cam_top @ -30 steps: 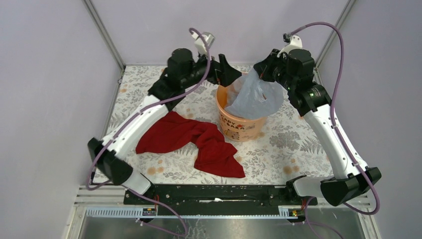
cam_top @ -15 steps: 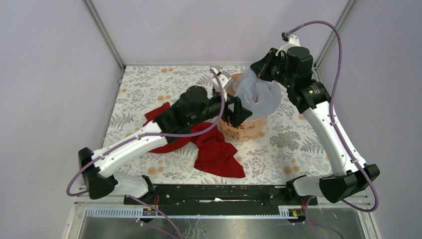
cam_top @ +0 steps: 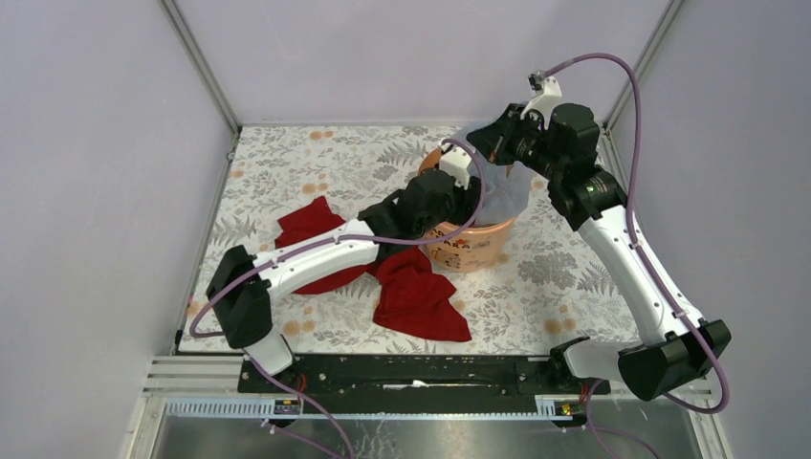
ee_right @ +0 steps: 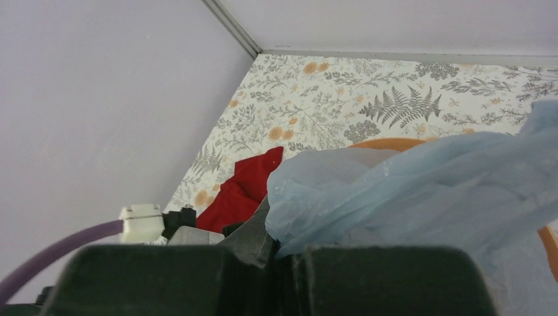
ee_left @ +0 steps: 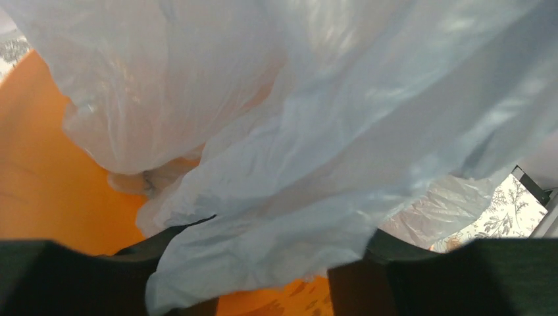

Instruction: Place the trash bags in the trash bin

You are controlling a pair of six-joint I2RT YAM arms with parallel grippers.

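Bag (cam_top: 505, 191) hangs into the bin (cam_top: 469, 251), pinched by right fingers (ee_right: 388, 280), seemingly so spread left fingers (ee_left: 460, 276) can stuff it down.

Even, diffuse light from above fills the top view: the pale walls (cam_top: 96, 191) and the patterned table (cam_top: 287, 163) are bright, shadows on it are faint and soft-edged, and focus is sharp throughout. In the left wrist view the trash bag (ee_left: 316, 164) hangs so close that it is soft and blurred; light shines through the film, with whitish glare near the top, and the left gripper (ee_left: 273, 276) is a dark, underexposed band. In the right wrist view the right gripper (ee_right: 289, 276) is dark and blurred, the far table crisp.
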